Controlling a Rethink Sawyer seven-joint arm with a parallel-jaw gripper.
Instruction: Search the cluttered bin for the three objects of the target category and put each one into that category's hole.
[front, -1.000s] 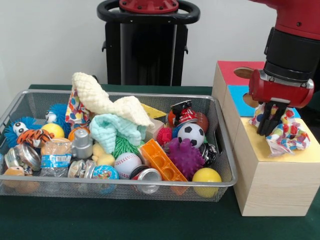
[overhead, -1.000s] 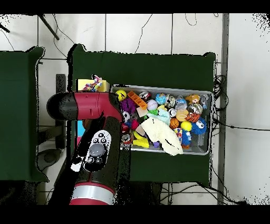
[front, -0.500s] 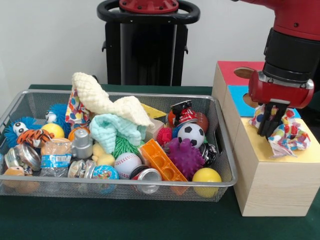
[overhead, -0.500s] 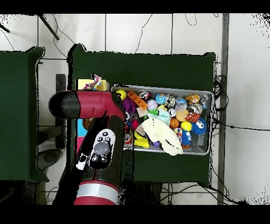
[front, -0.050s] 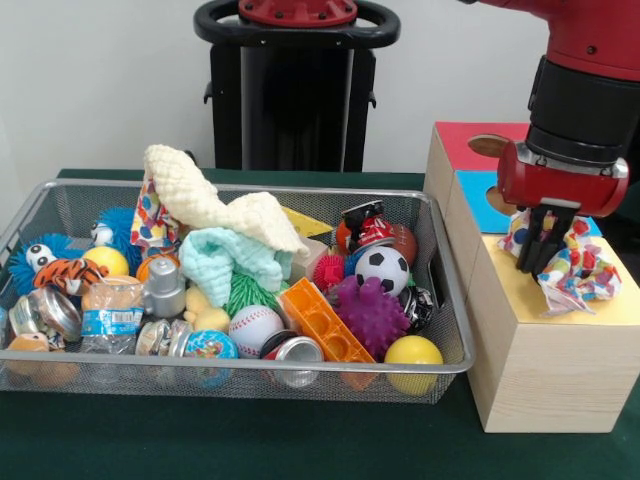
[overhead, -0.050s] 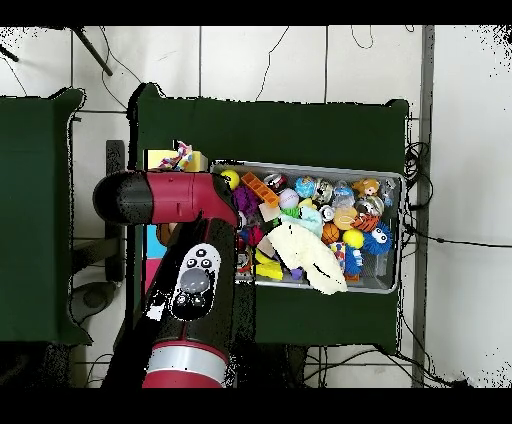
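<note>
Gripper (front, -0.050s: 540, 262) with its black fingers (front, -0.050s: 530, 250) closed on a patterned cloth (front, -0.050s: 572, 268), which lies crumpled on the yellow top of the wooden box (front, -0.050s: 530, 370). Behind the yellow section lie a blue section (front, -0.050s: 478, 200) and a red section (front, -0.050s: 470, 145), each with a hole. Left of the box, on the green tabletop (front, -0.050s: 250, 440), stands the wire bin (front, -0.050s: 440, 375), heaped with balls, cans, toys and more cloths (front, -0.050s: 215, 215).

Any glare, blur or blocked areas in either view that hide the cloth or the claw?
Front view: even light, no glare; the claw and patterned cloth on the wooden box show sharply. Overhead view: the arm covers the claw and most of the box; only a cloth scrap shows.
</note>
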